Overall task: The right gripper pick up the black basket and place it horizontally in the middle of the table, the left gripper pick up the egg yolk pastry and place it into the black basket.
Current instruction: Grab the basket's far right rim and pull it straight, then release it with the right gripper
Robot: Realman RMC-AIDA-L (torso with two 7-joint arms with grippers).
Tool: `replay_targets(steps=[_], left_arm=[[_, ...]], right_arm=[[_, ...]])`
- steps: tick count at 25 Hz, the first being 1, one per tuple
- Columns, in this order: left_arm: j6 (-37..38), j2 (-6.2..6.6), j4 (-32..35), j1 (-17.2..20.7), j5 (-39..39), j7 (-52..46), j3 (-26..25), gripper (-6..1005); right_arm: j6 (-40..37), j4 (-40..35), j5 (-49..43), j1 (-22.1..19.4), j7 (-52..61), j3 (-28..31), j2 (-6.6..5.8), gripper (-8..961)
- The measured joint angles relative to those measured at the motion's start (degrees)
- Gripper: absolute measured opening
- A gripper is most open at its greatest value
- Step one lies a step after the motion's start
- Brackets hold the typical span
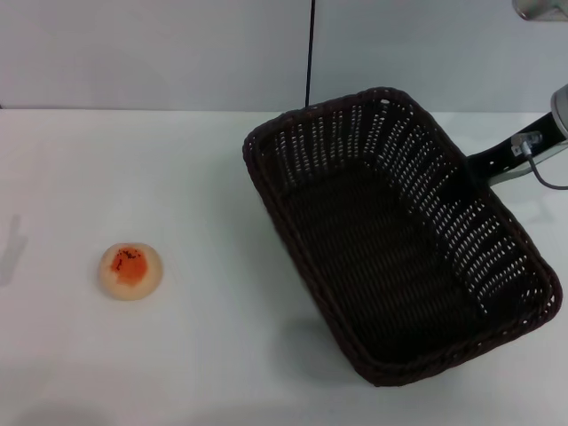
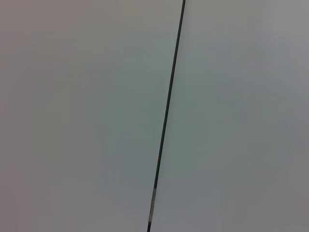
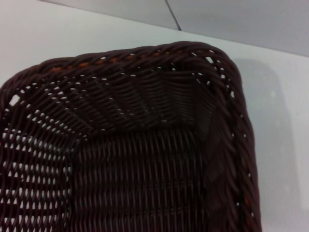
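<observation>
The black basket (image 1: 390,235) is seen on the right half of the white table (image 1: 204,355), set at a diagonal, its long axis running from far-centre to near-right. It sits open side up w/ nothing inside; a shadow is cast on the table under its near-left edge, but whether it is lifted can't be told.

The right gripper (image 1: 484,167) is met at the basket's far-right rim, approx. mid-way along the long side; only its black body is seen against the wicker, w/ the silver arm section and a grey cable behind it. Fingers are hidden by the rim, so its grip can't be told. In the right wrist view only the basket (image 3: 145,145) inside and two corners are shown, plus bare table (image 3: 58,34) beyond.

The egg yolk pastry (image 1: 130,270) is found on the left part of the table, well apart from the basket, orange patch up.

The left gripper isn't seen anywhere; the left wrist view is filled by a pale wall (image 2: 77,116) w/ a dark seam (image 2: 166,116).
</observation>
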Motion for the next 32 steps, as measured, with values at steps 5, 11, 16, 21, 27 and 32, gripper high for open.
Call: replay_targets(steps=[5, 11, 16, 21, 27, 32], left_arm=[[0.80, 0.00, 0.09, 0.11, 0.03, 0.00, 0.00, 810], [2.56, 0.06, 0.21, 0.93, 0.04, -0.28, -0.01, 806], [3.22, -0.03, 0.26, 1.39, 0.26, -0.65, 0.30, 803], [3.84, -0.15, -0.10, 1.96, 0.39, -0.67, 0.47, 800], [4.70, -0.45, -0.96, 2.53, 0.44, -0.73, 0.86, 797], [4.74, -0.47, -1.81, 2.86, 0.45, -0.79, 1.71, 794]], right_arm=[[-0.38, -0.49, -0.03, -0.12, -3.48, 0.31, -0.22, 197], [-1.50, -3.18, -0.07, -0.28, -16.05, 0.01, -0.67, 129], [-2.66, -5.77, 0.52, 0.94, -27.26, 0.14, -0.88, 128], [-3.57, -8.55, 0.99, 2.84, -39.54, -1.31, -0.59, 128], [-2.44, -9.11, 2.34, 5.07, -50.81, -4.25, 1.14, 127], [-0.92, -7.13, 2.66, 6.73, -51.84, -8.04, 2.16, 128]])
